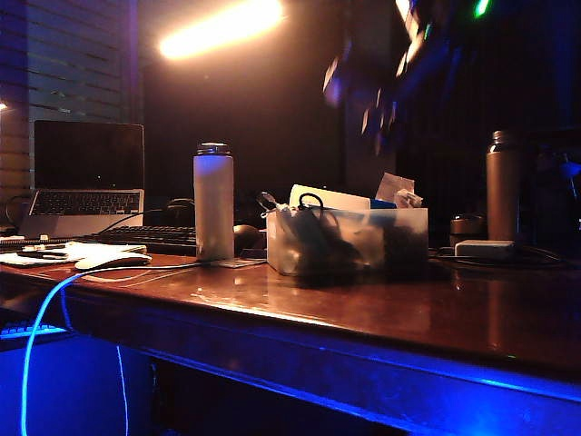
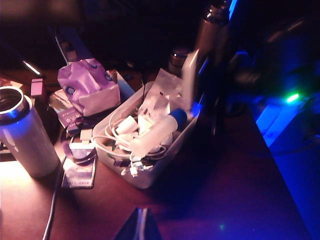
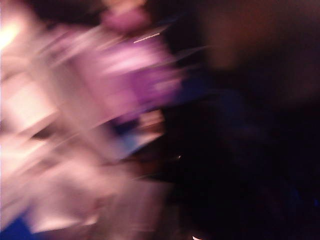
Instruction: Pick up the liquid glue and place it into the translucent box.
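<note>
The liquid glue [image 2: 156, 131], a whitish bottle with a blue cap [image 2: 178, 116], lies slanted inside the translucent box [image 2: 145, 176] on top of cables and small white items. In the exterior view the translucent box [image 1: 399, 238] stands mid-table and the glue does not show. My right gripper [image 1: 374, 118] is a blurred shape in the air above the box; its jaws cannot be made out, and its wrist view is only smear. My left gripper [image 2: 140, 216] hangs over the table short of the box, fingertips together with nothing between them.
A white flask [image 1: 213, 204] stands left of the box, a brown metal bottle [image 1: 502, 186] at the right. A laptop [image 1: 88, 177], keyboard [image 1: 150, 238] and cables lie at the left. A purple tissue pack [image 2: 87, 85] sits behind the box.
</note>
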